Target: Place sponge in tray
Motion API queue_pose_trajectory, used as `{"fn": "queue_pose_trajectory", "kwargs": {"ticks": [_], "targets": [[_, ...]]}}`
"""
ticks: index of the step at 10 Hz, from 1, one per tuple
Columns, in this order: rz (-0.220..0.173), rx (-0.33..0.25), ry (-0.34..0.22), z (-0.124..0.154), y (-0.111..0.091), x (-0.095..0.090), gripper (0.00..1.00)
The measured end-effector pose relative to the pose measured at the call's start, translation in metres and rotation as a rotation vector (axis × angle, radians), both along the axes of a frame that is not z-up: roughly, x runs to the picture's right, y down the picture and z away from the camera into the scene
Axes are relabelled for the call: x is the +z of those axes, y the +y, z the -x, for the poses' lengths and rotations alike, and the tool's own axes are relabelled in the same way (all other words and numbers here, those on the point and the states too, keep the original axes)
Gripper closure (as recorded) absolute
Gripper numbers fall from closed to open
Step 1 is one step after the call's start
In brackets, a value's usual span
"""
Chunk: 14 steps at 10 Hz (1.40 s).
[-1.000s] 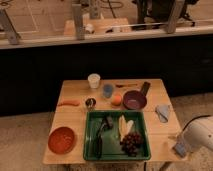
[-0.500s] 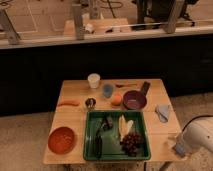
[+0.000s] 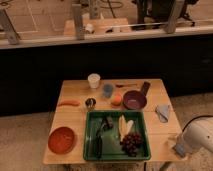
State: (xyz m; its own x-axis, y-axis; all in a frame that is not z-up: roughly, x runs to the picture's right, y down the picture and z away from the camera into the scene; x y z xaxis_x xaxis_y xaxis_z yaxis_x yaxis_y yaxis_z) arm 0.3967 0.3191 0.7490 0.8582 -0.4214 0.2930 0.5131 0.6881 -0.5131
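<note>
Well, the claw (image 3: 178, 148) hangs low at the right of the view, just off the front right corner of the wooden table (image 3: 70, 120), at the end of a white arm (image 3: 200, 135). It stands open, and nothing can be seen held in it.

Just to the claw's left lies the tray (image 3: 86, 137) (dark green, with a raised rim). A bunch of dark grapes (image 3: 132, 142) sits in the side nearest the claw, with some pale yellow pieces (image 3: 125, 125) behind the grapes. A dark brush-like thing (image 3: 99, 142) lies on the tray's far side.

Above the claw in the view, and near it, a pale blue cloth (image 3: 162, 112) lies by the table's right edge. Farther off, up and to the left, are a purple bowl (image 3: 134, 100), an orange fruit (image 3: 116, 100) touching or just beside that bowl, a small blue cup (image 3: 107, 90) and a white cup (image 3: 93, 80). Beyond the tray, well apart from the claw, sits an orange bowl (image 3: 61, 140).

The sponge cannot be picked out with any certainty among these things, so where it lies cannot be told.
</note>
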Motion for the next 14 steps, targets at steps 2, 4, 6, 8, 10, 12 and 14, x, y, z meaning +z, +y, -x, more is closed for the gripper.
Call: {"fn": "queue_pose_trajectory", "kwargs": {"ticks": [2, 4, 6, 8, 10, 12, 14], "targets": [[0.003, 0.002, 0.002, -0.003, 0.0, 0.0, 0.2], [0.005, 0.006, 0.006, -0.007, 0.001, 0.0, 0.2], [0.008, 0.011, 0.009, -0.01, 0.0, 0.001, 0.2], [0.015, 0.017, 0.015, -0.014, 0.0, 0.003, 0.2], [0.017, 0.027, 0.019, -0.018, 0.0, 0.005, 0.2], [0.019, 0.032, 0.022, -0.02, -0.001, 0.006, 0.2], [0.02, 0.037, 0.029, -0.02, -0.001, 0.008, 0.2]]}}
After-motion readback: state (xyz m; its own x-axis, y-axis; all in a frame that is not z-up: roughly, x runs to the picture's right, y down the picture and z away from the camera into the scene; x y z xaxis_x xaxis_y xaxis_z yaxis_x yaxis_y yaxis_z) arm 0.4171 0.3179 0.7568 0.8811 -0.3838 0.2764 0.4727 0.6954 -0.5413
